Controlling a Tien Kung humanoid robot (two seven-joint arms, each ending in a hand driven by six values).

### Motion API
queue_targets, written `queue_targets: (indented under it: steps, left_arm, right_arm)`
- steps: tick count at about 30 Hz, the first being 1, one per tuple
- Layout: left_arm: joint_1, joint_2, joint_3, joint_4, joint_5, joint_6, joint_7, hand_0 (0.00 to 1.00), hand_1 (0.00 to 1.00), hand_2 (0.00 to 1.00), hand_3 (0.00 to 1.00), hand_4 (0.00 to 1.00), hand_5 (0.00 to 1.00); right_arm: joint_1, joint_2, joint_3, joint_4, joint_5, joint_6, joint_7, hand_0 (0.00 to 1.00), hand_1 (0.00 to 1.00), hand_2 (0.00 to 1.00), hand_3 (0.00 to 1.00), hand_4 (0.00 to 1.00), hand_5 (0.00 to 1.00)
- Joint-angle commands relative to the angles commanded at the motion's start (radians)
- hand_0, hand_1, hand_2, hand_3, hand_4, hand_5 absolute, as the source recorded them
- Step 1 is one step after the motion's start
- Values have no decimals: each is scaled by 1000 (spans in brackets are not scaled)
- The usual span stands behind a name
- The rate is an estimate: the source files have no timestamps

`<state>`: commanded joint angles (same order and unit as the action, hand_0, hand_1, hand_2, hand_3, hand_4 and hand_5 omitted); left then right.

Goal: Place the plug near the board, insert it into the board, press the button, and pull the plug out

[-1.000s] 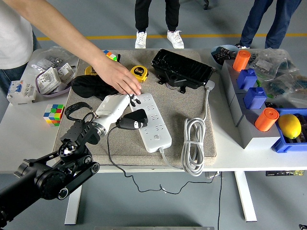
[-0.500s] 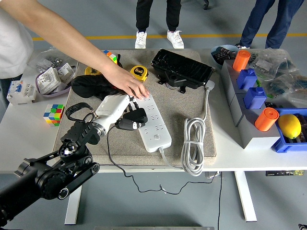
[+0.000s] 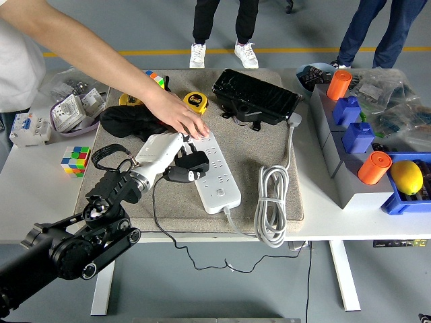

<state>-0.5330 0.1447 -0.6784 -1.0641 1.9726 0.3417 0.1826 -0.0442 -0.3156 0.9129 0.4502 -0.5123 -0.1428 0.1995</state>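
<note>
Plug nudged against board's left side, still gripped

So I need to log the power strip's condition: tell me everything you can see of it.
The power strip is a long white plastic board with rows of sockets, lying flat and diagonal on the beige mat. Its white cable leaves the near end and loops into a coil to its right. A person's hand presses its far end. The robot's left hand holds a black plug against its left side.
</note>
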Motion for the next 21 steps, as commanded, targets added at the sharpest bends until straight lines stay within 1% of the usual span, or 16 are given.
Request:
queue_targets:
  steps: [1, 6, 10, 15, 18, 21]
  left_arm:
    - [0, 0, 0, 0, -3, 3, -4, 223, 329, 317, 496, 770, 75]
    - [1, 2, -2, -1, -31, 9, -20, 223, 329, 317, 496, 770, 75]
    - [3, 4, -2, 2, -61, 26, -51, 220, 318, 319, 491, 767, 81]
    - [6, 6, -3, 6, -75, 32, -77, 217, 309, 317, 489, 777, 94]
    - [12, 9, -15, -8, -93, 38, -95, 217, 309, 317, 489, 777, 94]
    - [14, 15, -32, -34, -108, 43, -112, 212, 305, 313, 486, 776, 101]
  right_arm:
    - [0, 0, 0, 0, 0, 0, 0, 602, 604, 553, 546, 752, 230]
    - [-1, 0, 0, 0, -1, 0, 0, 602, 604, 553, 546, 752, 230]
    - [-3, 1, 2, 0, -1, 0, 0, 602, 604, 553, 546, 753, 228]
    - [-3, 2, 2, 0, -2, -1, 1, 602, 604, 552, 546, 753, 228]
    - [-3, 4, 5, 0, -2, -1, 1, 602, 604, 552, 546, 753, 228]
    - [-3, 4, 5, 0, -2, -1, 1, 602, 603, 552, 546, 752, 228]
